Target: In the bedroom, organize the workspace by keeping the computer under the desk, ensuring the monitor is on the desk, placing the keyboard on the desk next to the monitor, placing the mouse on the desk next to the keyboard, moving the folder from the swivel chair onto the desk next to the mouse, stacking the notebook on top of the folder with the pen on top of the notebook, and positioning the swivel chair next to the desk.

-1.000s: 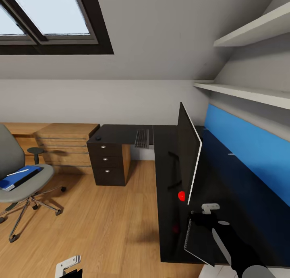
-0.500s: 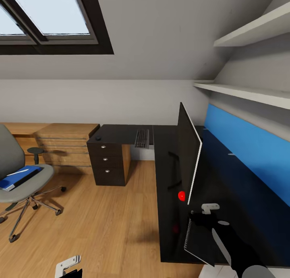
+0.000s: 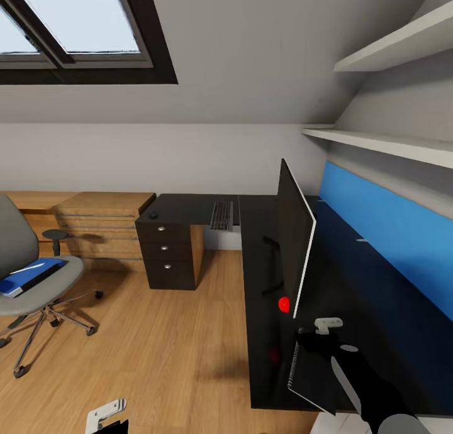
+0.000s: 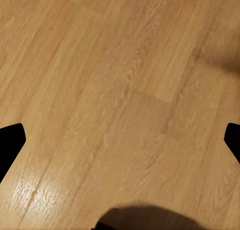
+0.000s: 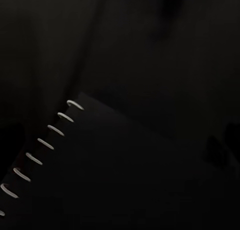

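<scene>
While the folder waits on the chair, the notebook step looks to be in hand
Desk (image 3: 264, 233): black L-shaped top; holds monitor, keyboard, notebook
Chair (image 3: 25, 277): well apart from the desk, on the floor
Monitor (image 3: 296, 245): upright on the desk, red dot low
Keyboard (image 3: 221, 216): far end of the desk
Folder (image 3: 25, 282): blue, on the chair seat, pen (image 3: 28, 269) on top
Notebook (image 3: 314, 374): spiral-bound, black, at the desk's near edge
Right gripper (image 3: 328, 324): at the notebook; grip cannot be told
Left gripper (image 3: 104, 415): fingers apart over the floor, holding nothing
Next: likely fetch the folder, needing a drive to the chair
Writing: none readable
</scene>
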Available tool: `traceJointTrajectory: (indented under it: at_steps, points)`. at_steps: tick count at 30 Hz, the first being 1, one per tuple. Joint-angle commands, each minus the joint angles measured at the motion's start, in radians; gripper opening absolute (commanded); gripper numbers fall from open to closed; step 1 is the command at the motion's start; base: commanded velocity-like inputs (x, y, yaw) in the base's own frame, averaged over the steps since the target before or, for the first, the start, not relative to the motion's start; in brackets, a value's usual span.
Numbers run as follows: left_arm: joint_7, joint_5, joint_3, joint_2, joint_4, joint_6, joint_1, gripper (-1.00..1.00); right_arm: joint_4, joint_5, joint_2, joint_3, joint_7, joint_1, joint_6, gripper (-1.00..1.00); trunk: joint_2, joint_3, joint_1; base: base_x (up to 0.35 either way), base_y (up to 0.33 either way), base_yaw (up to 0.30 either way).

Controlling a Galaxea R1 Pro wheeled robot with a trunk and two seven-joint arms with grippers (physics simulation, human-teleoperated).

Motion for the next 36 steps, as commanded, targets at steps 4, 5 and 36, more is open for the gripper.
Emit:
traceJointTrajectory:
  at_steps: [4, 5, 36]
  points:
    - [0.007, 0.011, -0.001, 0.0, -0.002, 0.005, 0.0, 1.0, -0.002, -0.01, -0.001, 0.004, -0.002, 0.0, 0.006, 1.0, -0.022, -0.011, 0.012, 0.0, 0.0, 0.0]
    - [0.007, 0.011, -0.001, 0.0, -0.002, 0.005, 0.0, 1.0, -0.002, -0.01, -0.001, 0.004, -0.002, 0.0, 0.006, 1.0, -0.022, -0.011, 0.012, 0.0, 0.0, 0.0]
    - [0.005, 0.009, 0.044, 0.005, -0.002, 0.006, 0.0, 1.0, -0.002, -0.01, -0.002, 0.003, -0.003, 0.0, 0.009, 1.0, -0.022, -0.011, 0.012, -0.052, 0.0, 0.0]
